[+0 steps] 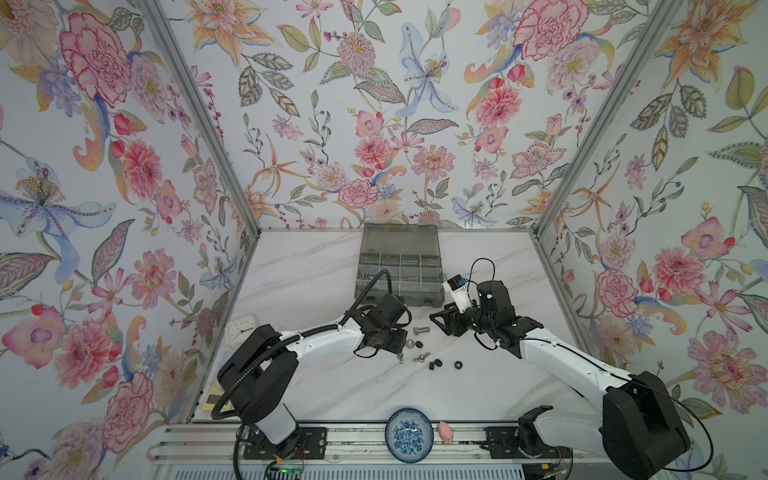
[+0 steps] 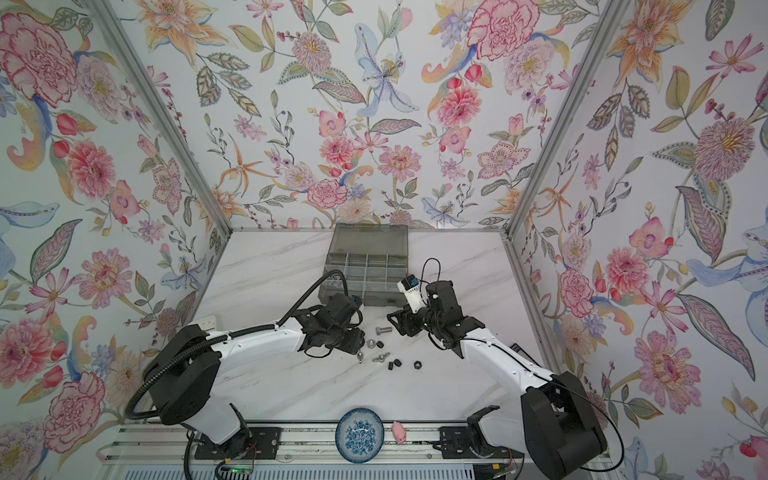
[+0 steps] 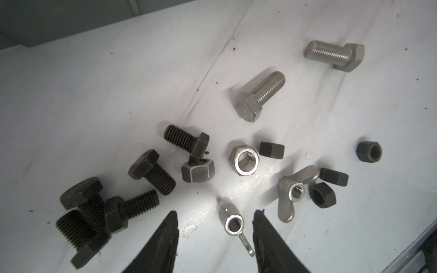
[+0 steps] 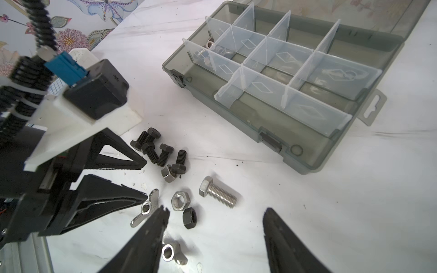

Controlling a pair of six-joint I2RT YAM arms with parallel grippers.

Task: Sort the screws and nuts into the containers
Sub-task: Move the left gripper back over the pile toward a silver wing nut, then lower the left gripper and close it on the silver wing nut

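Note:
Loose on the white marble table lie several black screws [image 3: 151,172], two silver screws [image 3: 260,94] and nuts: a silver hex nut [image 3: 244,160], black hex nuts [image 3: 272,149] and a wing nut [image 3: 293,189]. My left gripper [image 3: 216,212] is low over the table, open, with a second silver wing nut [image 3: 233,224] between its fingers, closer to one finger and not clamped. In a top view it stands at the pile's left edge [image 1: 400,356]. My right gripper [image 4: 216,210] hovers open and empty beside the pile [image 1: 438,322]. The grey organizer box with its containers [image 1: 399,297] stands behind.
The box lid [image 1: 401,239] lies open toward the back wall; one far compartment holds a silver nut [image 4: 209,43]. A blue-and-white bowl [image 1: 409,434] and a small pink object [image 1: 446,432] sit at the front edge. A white clock [image 1: 239,328] lies at the left.

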